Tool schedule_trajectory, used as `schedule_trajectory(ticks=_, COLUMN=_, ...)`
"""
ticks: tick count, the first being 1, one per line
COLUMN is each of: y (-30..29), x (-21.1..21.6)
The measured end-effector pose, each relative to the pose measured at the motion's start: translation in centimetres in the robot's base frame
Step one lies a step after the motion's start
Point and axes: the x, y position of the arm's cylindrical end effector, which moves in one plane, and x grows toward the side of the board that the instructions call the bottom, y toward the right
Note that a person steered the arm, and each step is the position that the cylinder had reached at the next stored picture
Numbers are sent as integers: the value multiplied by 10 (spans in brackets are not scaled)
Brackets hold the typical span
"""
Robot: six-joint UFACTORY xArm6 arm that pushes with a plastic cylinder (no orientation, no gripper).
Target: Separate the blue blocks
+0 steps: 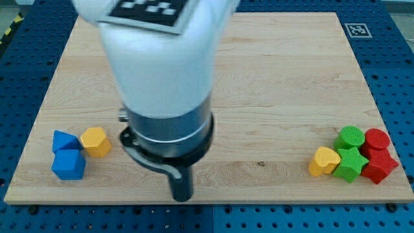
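Note:
Two blue blocks touch each other at the view's bottom left: an upper blue block (64,140), shape unclear, and a blue cube (68,164) just below it. A yellow hexagonal block (96,142) sits against the upper blue block's right side. My tip (182,196) is near the board's bottom edge, well to the right of these three blocks and touching none. The arm's large white and dark body (165,77) hides the board's middle-left.
A tight cluster lies at the bottom right: a yellow heart (323,161), green cylinder (352,136), green star (350,163), red cylinder (377,139) and red star (380,166). The wooden board (278,77) lies on a blue perforated table (394,77).

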Motion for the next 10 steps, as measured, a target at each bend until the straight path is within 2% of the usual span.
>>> schedule_trajectory(ticks=1, y=-27, x=-1)
schedule_trajectory(ticks=4, y=-245, x=-5)
schedule_trajectory(ticks=6, y=-255, x=-42)
schedule_trajectory(ticks=7, y=-242, x=-61)
schedule_trajectory(ticks=10, y=-179, x=-61)
